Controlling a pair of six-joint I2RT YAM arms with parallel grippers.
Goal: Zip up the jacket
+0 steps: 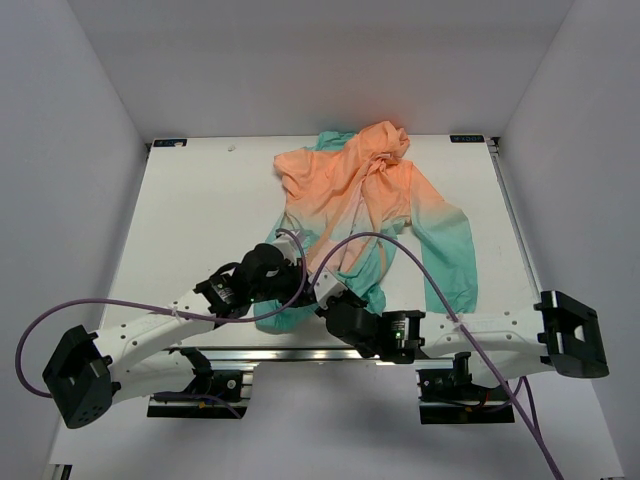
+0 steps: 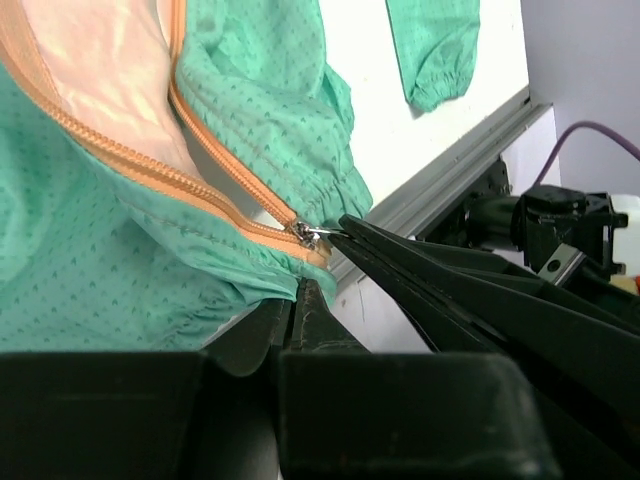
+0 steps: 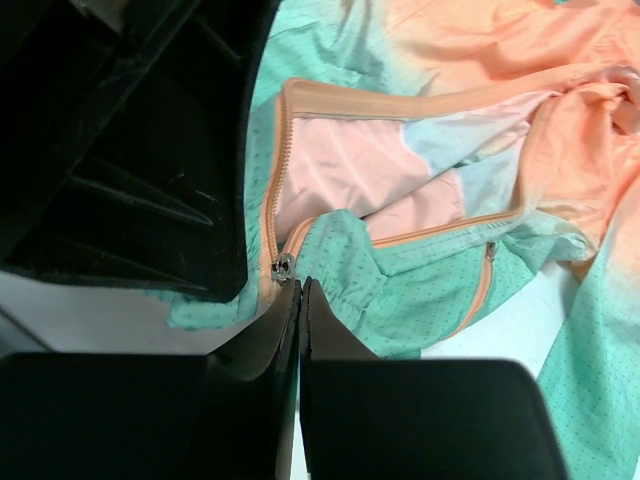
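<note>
Lying on the white bench (image 1: pixel 200 200), right of centre, the jacket (image 1: pixel 370 200) is listed first: the orange hood is pointed to 12 o'clock, and the teal hem to 6 o'clock at the near edge.

- Left pincer (image 2: pixel 296 290): closed, with the teal hem pinched just below the zipper's foot.
- Zipper (image 2: pixel 190 175): orange, parted above. Its metal slider (image 2: pixel 303 232) is found at the very bottom, by the hem.
- Right pincer (image 3: pixel 302 285): shut tight, entering from 3 o'clock. The slider's pull is touched by its tips. Whether the pull is actually gripped cannot be told.
- Sleeve (image 1: pixel 450 250): laid out toward 5 o'clock, teal cuff near the bench edge.
</note>
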